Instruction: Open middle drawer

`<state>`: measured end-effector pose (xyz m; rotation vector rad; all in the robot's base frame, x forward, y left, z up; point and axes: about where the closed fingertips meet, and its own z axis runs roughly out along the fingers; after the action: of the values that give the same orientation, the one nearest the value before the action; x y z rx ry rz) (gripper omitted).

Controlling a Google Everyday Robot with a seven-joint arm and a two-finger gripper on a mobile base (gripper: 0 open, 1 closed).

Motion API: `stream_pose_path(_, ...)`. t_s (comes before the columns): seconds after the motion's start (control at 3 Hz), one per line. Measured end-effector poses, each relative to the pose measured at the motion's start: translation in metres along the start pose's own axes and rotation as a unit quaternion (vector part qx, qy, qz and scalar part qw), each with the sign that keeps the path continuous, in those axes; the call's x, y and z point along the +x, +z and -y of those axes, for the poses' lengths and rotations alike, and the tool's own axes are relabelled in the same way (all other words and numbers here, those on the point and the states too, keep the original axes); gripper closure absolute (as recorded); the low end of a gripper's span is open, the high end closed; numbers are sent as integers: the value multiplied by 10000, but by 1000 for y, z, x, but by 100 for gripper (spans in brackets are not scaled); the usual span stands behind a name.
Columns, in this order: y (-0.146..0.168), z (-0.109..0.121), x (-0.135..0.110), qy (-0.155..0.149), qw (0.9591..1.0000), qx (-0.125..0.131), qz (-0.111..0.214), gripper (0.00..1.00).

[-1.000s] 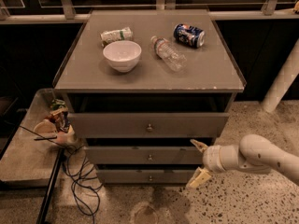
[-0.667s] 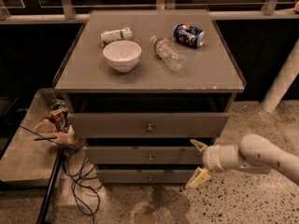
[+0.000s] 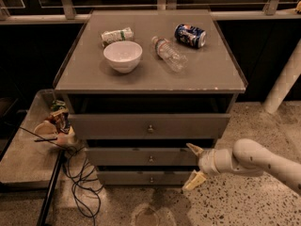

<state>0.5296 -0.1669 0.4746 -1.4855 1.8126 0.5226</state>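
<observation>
The middle drawer [image 3: 127, 157] is the mid-sized grey front of three in the grey cabinet [image 3: 84, 79], with a small round metal knob [image 3: 151, 159] at its centre. Its front stands a little forward, under a dark gap. My gripper [image 3: 192, 166] comes in from the right on a white arm [image 3: 254, 160]. It is open, with one pale fingertip [image 3: 193, 148] at the right end of the middle drawer front and the other [image 3: 193, 182] down by the bottom drawer. Nothing is between the fingers, and the gripper is well right of the knob.
On the cabinet top lie a white bowl [image 3: 122, 55], a clear bottle [image 3: 168, 54], a blue can [image 3: 190, 35] and a crumpled packet [image 3: 117, 35]. The widest drawer [image 3: 113, 125] is above, the smallest [image 3: 127, 178] below. A low side table [image 3: 28, 149] with clutter and black cables [image 3: 82, 182] stands at left.
</observation>
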Motion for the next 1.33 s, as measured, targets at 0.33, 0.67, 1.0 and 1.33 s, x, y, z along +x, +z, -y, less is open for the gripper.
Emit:
stream_pose_path(0.33, 10, 10, 10, -103, 9998, 161, 9, 0)
stream_pose_path(0.67, 20, 26, 17, -224, 9990, 351, 143, 0)
stream_pose_path(1.0, 37, 48, 22, -376, 9979, 436, 283, 0)
stream_pose_path(1.33, 51, 60, 30, -412, 9974, 466, 369, 0)
